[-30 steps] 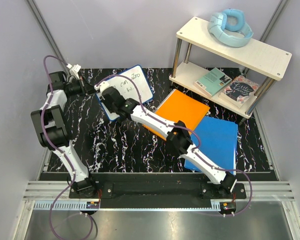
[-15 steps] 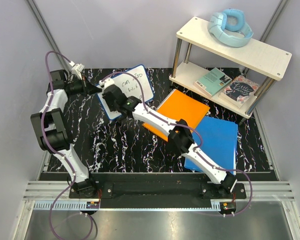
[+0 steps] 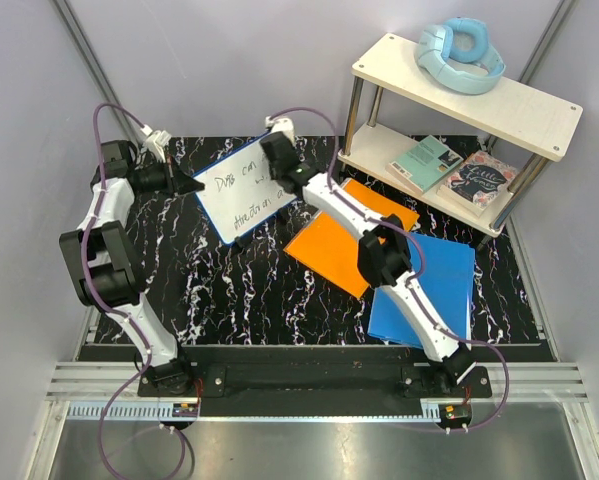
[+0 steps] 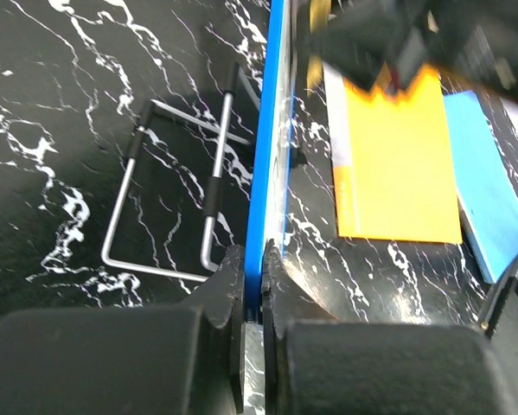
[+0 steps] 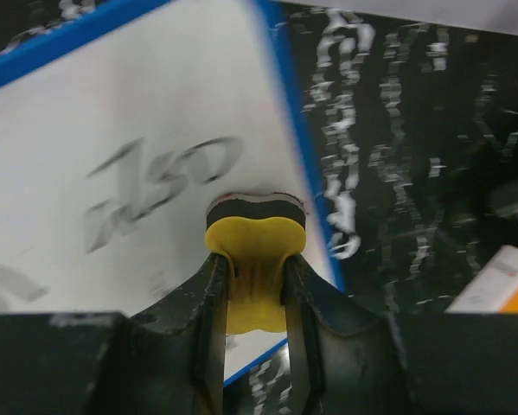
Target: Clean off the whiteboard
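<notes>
The whiteboard [image 3: 241, 192], white with a thin blue frame and black handwriting, stands tilted on the black marbled table at the back left. My left gripper [image 3: 189, 184] is shut on its left edge; in the left wrist view the blue frame [image 4: 260, 173] sits pinched between the jaws [image 4: 253, 285]. My right gripper [image 3: 277, 148] is over the board's far right corner, shut on a yellow eraser [image 5: 254, 259] with a dark felt face. The eraser sits just below the written word on the board [image 5: 129, 138]. The eraser is hidden in the top view.
An orange folder [image 3: 344, 238] and a blue folder [image 3: 429, 285] lie right of the board. A two-level shelf [image 3: 459, 110] at the back right holds blue headphones [image 3: 459, 55] and books. A wire stand [image 4: 168, 199] lies on the table behind the board.
My right arm has swung from the board's left-lower part up to its far right corner. More handwriting on the board now shows. The board has tipped slightly; the left gripper kept its hold.
</notes>
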Action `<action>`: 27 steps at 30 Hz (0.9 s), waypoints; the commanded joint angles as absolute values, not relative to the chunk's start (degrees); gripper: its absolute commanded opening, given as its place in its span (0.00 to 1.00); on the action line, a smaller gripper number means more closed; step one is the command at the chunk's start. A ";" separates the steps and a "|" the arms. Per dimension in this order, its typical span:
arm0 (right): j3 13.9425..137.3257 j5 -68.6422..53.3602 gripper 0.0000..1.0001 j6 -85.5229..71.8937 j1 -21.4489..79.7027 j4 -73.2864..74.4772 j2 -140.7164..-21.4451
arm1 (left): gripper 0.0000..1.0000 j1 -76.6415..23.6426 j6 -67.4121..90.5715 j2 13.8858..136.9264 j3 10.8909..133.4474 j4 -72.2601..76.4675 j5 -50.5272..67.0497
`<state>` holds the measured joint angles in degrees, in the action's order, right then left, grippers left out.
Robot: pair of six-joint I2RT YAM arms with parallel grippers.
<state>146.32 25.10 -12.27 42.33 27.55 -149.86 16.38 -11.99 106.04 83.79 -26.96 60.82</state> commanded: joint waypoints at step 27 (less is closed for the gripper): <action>140.62 10.46 0.00 -8.35 47.89 8.08 -147.04 | 0.00 14.59 -25.40 102.83 80.77 -33.75 50.10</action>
